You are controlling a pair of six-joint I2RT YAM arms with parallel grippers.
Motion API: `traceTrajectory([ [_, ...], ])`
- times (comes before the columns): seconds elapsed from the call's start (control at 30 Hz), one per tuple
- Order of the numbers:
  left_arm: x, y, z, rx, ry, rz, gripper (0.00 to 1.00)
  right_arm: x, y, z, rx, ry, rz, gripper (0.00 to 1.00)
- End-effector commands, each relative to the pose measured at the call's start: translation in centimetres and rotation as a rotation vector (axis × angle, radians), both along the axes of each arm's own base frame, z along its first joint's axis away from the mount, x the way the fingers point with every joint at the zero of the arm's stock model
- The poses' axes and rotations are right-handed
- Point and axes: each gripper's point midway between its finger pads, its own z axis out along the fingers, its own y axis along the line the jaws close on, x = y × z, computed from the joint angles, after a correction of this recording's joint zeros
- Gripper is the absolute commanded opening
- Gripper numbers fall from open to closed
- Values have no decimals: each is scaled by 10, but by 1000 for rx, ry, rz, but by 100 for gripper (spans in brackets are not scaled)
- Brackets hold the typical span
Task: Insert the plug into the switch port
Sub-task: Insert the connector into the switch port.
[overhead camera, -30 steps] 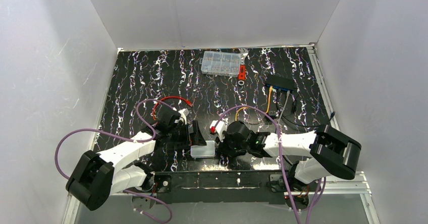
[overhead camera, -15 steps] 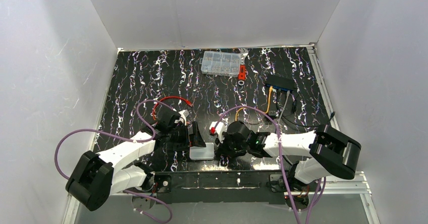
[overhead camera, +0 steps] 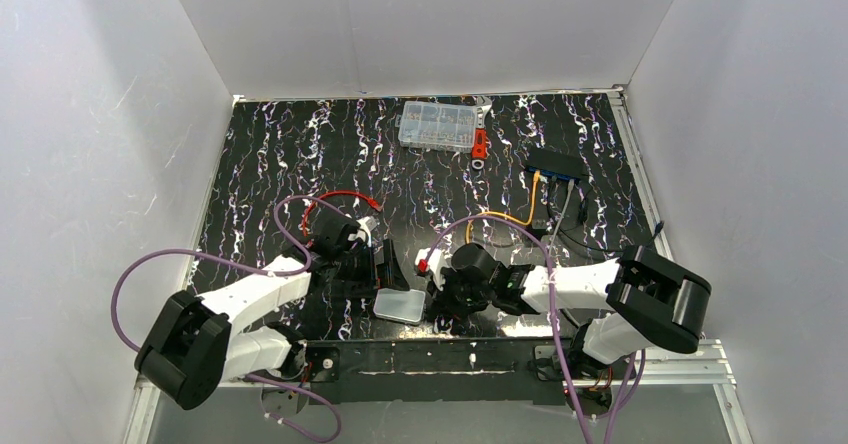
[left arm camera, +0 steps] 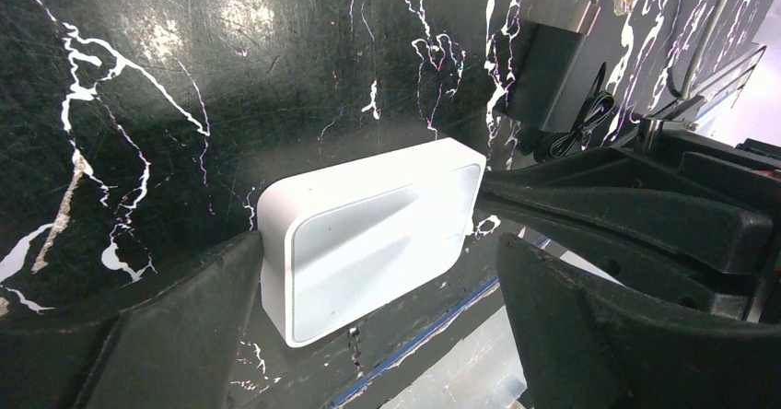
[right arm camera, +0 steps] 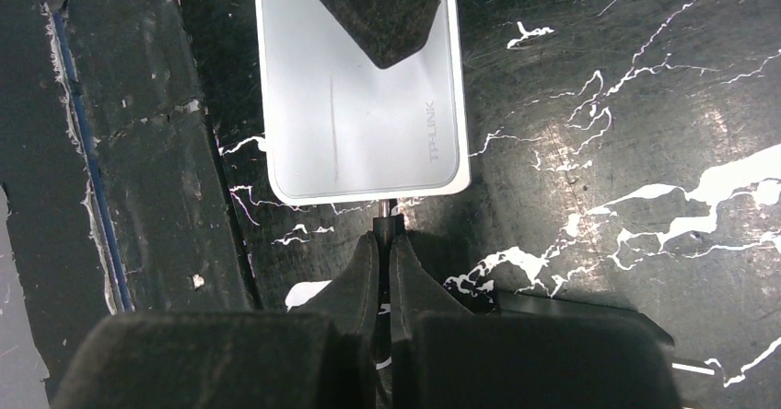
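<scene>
The black switch (overhead camera: 556,164) with its blue-edged port face lies at the back right. A thin orange cable (overhead camera: 520,219) runs from it toward my right arm; its clear plug shows at the top edge of my left wrist view. My right gripper (overhead camera: 437,289) (right arm camera: 383,239) is shut on a thin black barrel plug (right arm camera: 384,214), whose metal tip touches the edge of the white-grey box (overhead camera: 399,307) (right arm camera: 359,123). My left gripper (overhead camera: 385,264) (left arm camera: 378,326) is open and straddles that box (left arm camera: 368,234), which rests against one finger (left arm camera: 157,326).
A red wire (overhead camera: 345,199) loops behind my left gripper. A clear parts case (overhead camera: 437,126) and a small red piece (overhead camera: 480,144) lie at the back. A black adapter block (left arm camera: 543,77) and black cables lie right of centre. The table's front edge (right arm camera: 92,197) is close by.
The white-grey box has slid a little toward the near edge. Both grippers have moved slightly nearer with it, and more of the orange cable shows behind my right arm.
</scene>
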Motion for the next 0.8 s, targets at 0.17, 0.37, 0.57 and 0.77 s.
traceTrajectory([
  [0.17, -10, 4, -11, 30, 50, -31, 98, 11, 22, 24, 150, -80, 7, 1],
  [0.37, -12, 3, -13, 27, 58, -39, 98, 21, 19, 31, 168, -136, -36, 1],
  [0.57, -12, 2, -13, 21, 64, -43, 97, 31, 16, 35, 170, -175, -87, 1],
  [0.77, -12, 0, -14, 18, 71, -47, 97, 34, 16, 40, 196, -196, -102, 1],
])
